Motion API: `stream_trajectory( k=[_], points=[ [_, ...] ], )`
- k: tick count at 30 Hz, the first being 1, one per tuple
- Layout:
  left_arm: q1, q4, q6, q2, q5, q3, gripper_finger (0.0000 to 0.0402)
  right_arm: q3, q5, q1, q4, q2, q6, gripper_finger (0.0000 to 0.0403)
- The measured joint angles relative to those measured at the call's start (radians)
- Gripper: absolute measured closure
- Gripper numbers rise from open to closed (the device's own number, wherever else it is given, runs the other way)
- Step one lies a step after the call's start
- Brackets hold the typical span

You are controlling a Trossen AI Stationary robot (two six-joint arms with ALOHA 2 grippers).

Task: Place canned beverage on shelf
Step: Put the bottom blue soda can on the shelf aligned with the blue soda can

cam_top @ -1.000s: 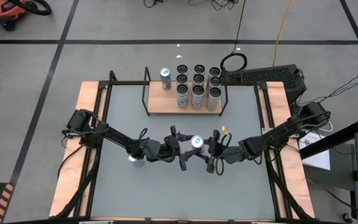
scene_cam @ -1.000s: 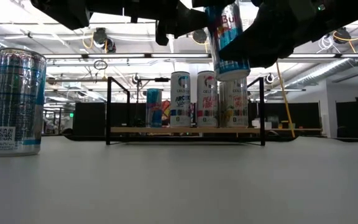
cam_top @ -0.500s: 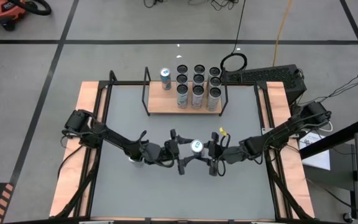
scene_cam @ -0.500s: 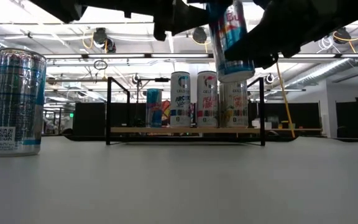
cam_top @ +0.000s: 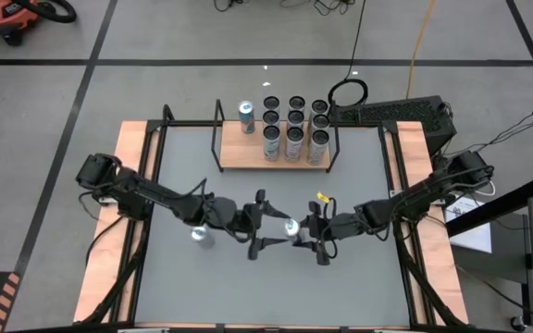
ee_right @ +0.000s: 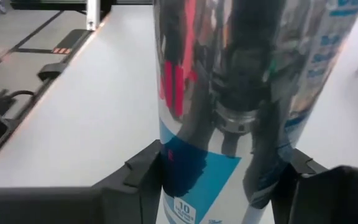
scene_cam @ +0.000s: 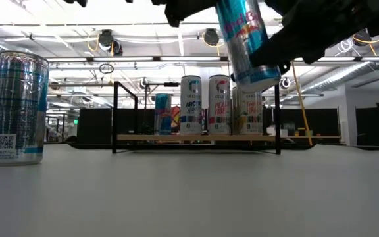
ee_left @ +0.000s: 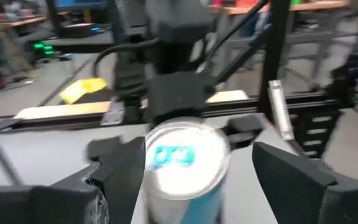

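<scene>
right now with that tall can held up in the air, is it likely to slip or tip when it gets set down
The can is smooth, glossy metal, so it could slide in the right gripper, whose fingers clamp only a narrow band. It hangs tilted in the low view, so it may wobble on landing. Tall and slim, it probably tips easily among the cans on the shelf.

Held can [scene_cam: 245,41]: silver, blue, red lettering; shelf [scene_cam: 196,137] light wood.

A black case [cam_top: 391,113] and a coiled cable [cam_top: 348,92] lie on the floor behind the table [cam_top: 133,148].
</scene>
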Motion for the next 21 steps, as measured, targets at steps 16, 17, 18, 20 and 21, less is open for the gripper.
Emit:
stream_trajectory(
  k=[16,17,18,20,21],
  points=[
    [0.082,-0.252,0.037,-0.002,0.134,0.095,0.0109,0.0,-0.073,-0.027,-0.04,0.0,0.01,0.0234],
    [0.082,-0.253,0.039,-0.002,0.134,0.095,0.0109,0.0,-0.075,-0.027,-0.043,0.0,0.01,0.0234],
    [0.081,-0.253,0.044,-0.002,0.133,0.095,0.0109,0.0,-0.077,-0.027,-0.044,0.0,0.011,0.0234],
    [0.08,-0.247,0.045,-0.002,0.126,0.095,0.0109,0.0,-0.079,-0.027,-0.046,0.0,0.014,0.0234],
    [0.081,-0.243,0.035,-0.002,0.118,0.095,0.0109,0.0,-0.08,-0.027,-0.048,0.0,0.013,0.0234]
  ],
)
